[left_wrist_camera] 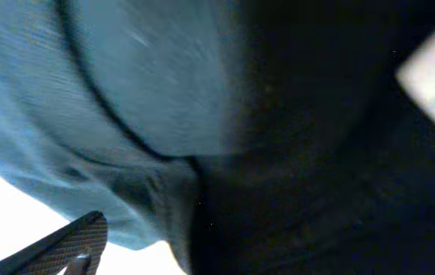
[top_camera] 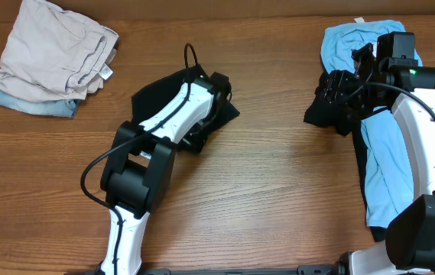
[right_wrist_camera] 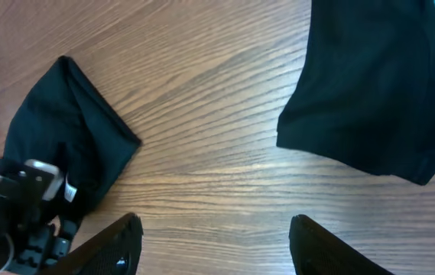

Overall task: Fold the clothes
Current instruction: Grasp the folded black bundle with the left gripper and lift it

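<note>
A small black garment [top_camera: 147, 99] lies crumpled at the table's middle left. My left gripper [top_camera: 214, 90] is down in it. In the left wrist view only one finger [left_wrist_camera: 79, 243] shows, set far out to the side, and blue-tinted and black cloth [left_wrist_camera: 316, 176] fills the frame. My right gripper [top_camera: 332, 85] is open and empty above bare wood [right_wrist_camera: 213, 244], beside a second black garment [top_camera: 320, 114], which also shows in the right wrist view [right_wrist_camera: 370, 92]. The first black garment [right_wrist_camera: 72, 145] shows there too.
A folded stack of beige and blue clothes [top_camera: 49, 53] sits at the back left. Light blue clothes [top_camera: 351, 42] lie at the back right, and more [top_camera: 385, 172] lie under my right arm. Bare wood lies between the two black garments.
</note>
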`<move>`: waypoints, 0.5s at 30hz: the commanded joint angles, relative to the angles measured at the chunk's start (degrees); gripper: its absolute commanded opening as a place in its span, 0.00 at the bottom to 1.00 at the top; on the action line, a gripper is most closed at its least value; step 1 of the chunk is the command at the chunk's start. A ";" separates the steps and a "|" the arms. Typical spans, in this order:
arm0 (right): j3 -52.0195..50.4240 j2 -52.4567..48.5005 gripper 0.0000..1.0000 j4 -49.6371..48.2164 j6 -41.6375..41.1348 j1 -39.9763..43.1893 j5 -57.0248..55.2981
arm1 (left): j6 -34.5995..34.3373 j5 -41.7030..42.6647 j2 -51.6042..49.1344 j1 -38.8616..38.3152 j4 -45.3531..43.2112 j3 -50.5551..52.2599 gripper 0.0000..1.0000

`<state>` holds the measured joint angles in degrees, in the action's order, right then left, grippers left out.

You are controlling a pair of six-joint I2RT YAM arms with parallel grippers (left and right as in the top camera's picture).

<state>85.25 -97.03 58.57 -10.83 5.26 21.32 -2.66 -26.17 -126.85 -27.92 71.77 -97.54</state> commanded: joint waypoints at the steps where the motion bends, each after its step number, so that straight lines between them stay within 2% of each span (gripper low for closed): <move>1: -0.09 -0.39 0.66 -0.57 0.39 0.09 -0.96 | 2.32 6.67 3.06 -1.70 -1.64 -3.74 0.92; 6: -0.09 -1.09 0.66 -0.85 0.42 0.09 -0.98 | 8.98 16.68 3.26 -1.77 -4.59 -2.91 0.93; 15: -0.13 -2.84 0.66 -0.79 0.42 0.09 -1.16 | 10.47 17.07 3.19 -1.22 -12.35 -2.14 0.95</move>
<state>85.25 -99.44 58.04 -10.70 5.23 20.53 6.20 -10.85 -125.25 -29.47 60.75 -99.79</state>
